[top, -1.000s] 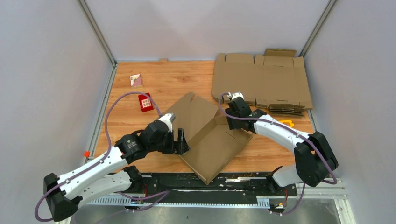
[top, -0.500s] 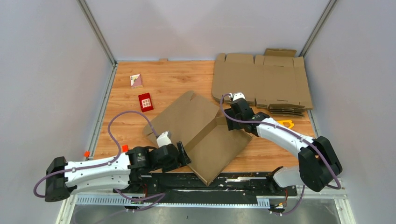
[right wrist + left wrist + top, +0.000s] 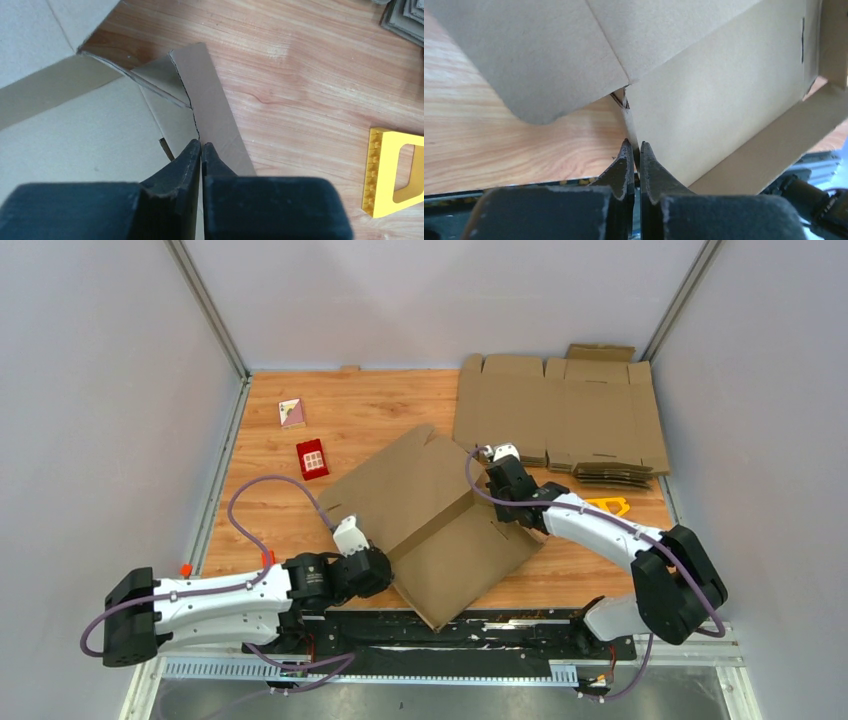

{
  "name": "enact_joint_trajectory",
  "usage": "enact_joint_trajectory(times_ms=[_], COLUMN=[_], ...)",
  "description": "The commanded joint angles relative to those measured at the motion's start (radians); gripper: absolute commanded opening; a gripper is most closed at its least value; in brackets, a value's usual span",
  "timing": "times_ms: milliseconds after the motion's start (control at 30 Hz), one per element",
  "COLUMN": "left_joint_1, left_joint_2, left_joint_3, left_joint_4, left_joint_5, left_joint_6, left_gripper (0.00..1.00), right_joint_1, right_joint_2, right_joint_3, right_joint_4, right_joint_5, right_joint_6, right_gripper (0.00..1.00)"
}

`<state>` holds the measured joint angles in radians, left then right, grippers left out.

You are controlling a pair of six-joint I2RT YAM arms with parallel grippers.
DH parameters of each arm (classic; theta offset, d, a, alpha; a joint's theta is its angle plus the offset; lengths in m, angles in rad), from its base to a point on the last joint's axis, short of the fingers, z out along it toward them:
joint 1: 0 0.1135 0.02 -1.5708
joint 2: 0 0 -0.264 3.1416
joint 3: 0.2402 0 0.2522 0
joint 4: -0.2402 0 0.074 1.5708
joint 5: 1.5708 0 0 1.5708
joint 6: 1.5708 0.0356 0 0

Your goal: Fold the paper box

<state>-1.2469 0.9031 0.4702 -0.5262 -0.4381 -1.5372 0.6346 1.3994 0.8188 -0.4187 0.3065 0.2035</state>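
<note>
Both grippers have closed since the earlier frame. The left arm has drawn back and sunk low, and the paper box (image 3: 430, 520) has swung so that its far corner sits nearer the pile of flat cardboard sheets (image 3: 560, 415).

Position: the paper box lies partly folded on the wooden table (image 3: 380, 410), just beside the pile on its near-left side.

Left gripper (image 3: 634, 150): at the box corner farthest from the pile. The jaws are drawn tight, with a thin cardboard edge running down between the tips. This reads as a pinch on the raised side wall, probably to hold that wall up and stop the sheet sliding.

Right gripper (image 3: 201, 146): at the box edge nearest the pile. The jaws are all but together at the cut line of a narrow side flap. Whether cardboard sits between the tips cannot be told. The position suggests the flap is to be turned inward against the wall.

Count:
- Paper box: one.
- Pile of flat sheets: one; the number of sheets cannot be told.
- Small red box (image 3: 313, 458): one, well left of the pile.
- Small pink card (image 3: 291, 412): one, farther left of the pile.
- Yellow plastic frame (image 3: 376, 172): one, just near of the pile.
- Grippers: two.
</note>
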Motion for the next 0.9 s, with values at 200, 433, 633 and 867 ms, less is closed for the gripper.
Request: enact_joint_trajectory(times_ms=[200, 433, 633, 867], left_joint_1=[0.208, 0.384, 0.462, 0.466], left_joint_2=[-0.024, 0.069, 0.167, 0.327], left_joint_3=[0.145, 0.193, 0.172, 0.280], left_joint_4=[-0.048, -0.048, 0.137, 0.100], left_joint_5=[-0.082, 0.033, 0.205, 0.242], left_joint_6=[0.547, 0.790, 0.915, 1.070], left_gripper=[0.00, 0.00, 0.00, 0.00], right_joint_1=[0.007, 0.004, -0.020, -0.020], right_joint_2=[-0.110, -0.130, -0.155, -0.256], right_joint_3=[0.018, 0.031, 0.034, 0.007], right_joint_4=[-0.042, -0.077, -0.149, -0.224], right_joint_5=[-0.080, -0.080, -0.014, -0.079], right_joint_6=[0.111, 0.203, 0.189, 0.138], right_gripper=[0.00, 0.00, 0.14, 0.80])
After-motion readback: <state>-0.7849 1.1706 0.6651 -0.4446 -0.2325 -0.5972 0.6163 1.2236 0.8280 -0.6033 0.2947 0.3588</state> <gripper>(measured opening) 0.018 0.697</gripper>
